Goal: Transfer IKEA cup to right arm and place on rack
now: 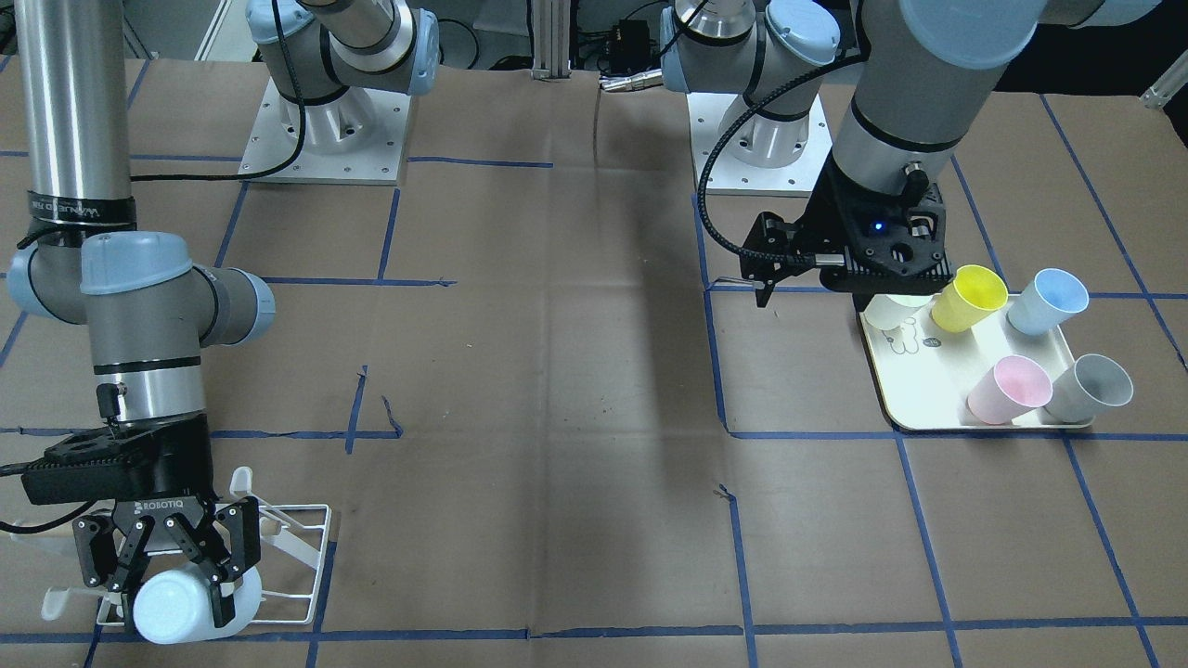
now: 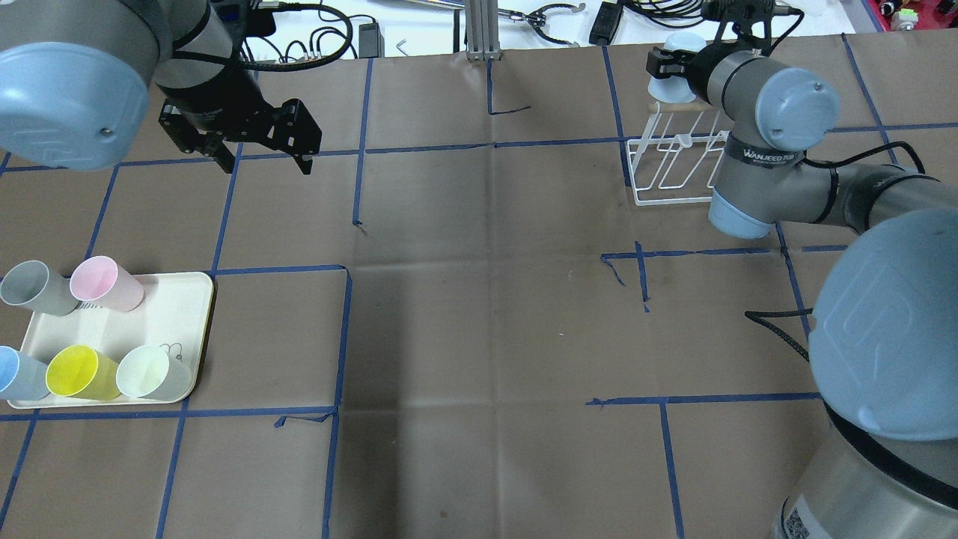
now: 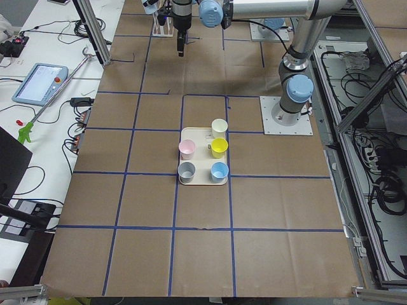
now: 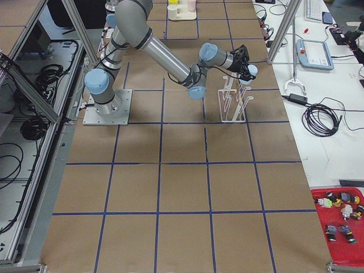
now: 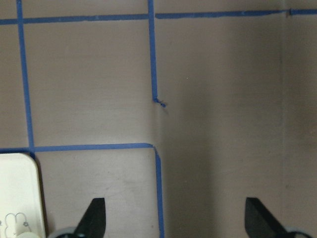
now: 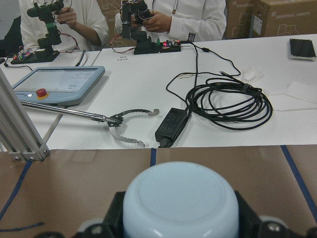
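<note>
- Pale blue cup (image 1: 167,614) sits in the right gripper (image 1: 172,583), whose fingers are opening round the cup's wall. It is tilted over the rack (image 1: 302,557), at the end farthest from the robot, with its base pointing away from the robot.
- It looks like light, stiff plastic with a smooth tapered wall, so it is probably slippery. A mid-wall squeeze seems the safe hold, not the thin rim.
- The mouth is hidden, so I cannot tell whether a peg is inside it.
- Left gripper (image 2: 262,153) hangs spread wide with nothing in it, above bare table beyond the tray (image 2: 176,318) and well apart from the rack.
- The tray holds a grey cup (image 2: 34,288), pink cup (image 2: 105,283), blue cup (image 2: 19,374), yellow cup (image 2: 78,372) and white cup (image 2: 153,372), all mouth up.
- In the way are the rack's wires and dowel (image 2: 677,107), just beside the right fingers. My guess is the fingers could snag there when letting go.
- Past the table edge there is a bench with cables, a pendant and two people.
</note>
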